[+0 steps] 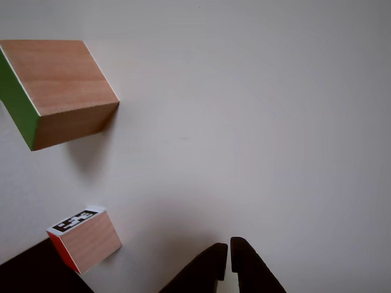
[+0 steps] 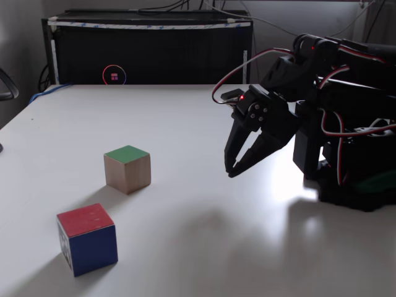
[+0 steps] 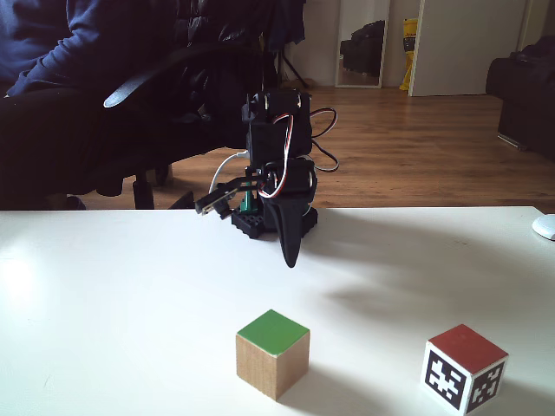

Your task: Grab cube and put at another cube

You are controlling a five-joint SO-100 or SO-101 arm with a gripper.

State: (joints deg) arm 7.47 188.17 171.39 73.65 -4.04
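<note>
The green-faced wooden cube [image 2: 127, 168] stands on the white table, green side up; it also shows at the upper left of the other view as the cube [image 1: 55, 88] and near the front in a fixed view as the cube [image 3: 272, 352]. The red-faced cube [image 2: 86, 239] with the pixel marker sits apart from it, seen too as the cube [image 1: 84, 238] and the cube [image 3: 464, 368]. My black gripper [image 2: 231, 171] hangs above the bare table, away from both cubes, fingers together with nothing between them; it appears also as the gripper [image 1: 228, 253] and the gripper [image 3: 290, 261].
The arm's base [image 2: 352, 167] stands at the table's right side in a fixed view. A black box [image 2: 148, 49] runs along the far edge. A person in a chair [image 3: 95, 95] sits behind the table. A white mouse [image 3: 545, 226] lies at the right edge.
</note>
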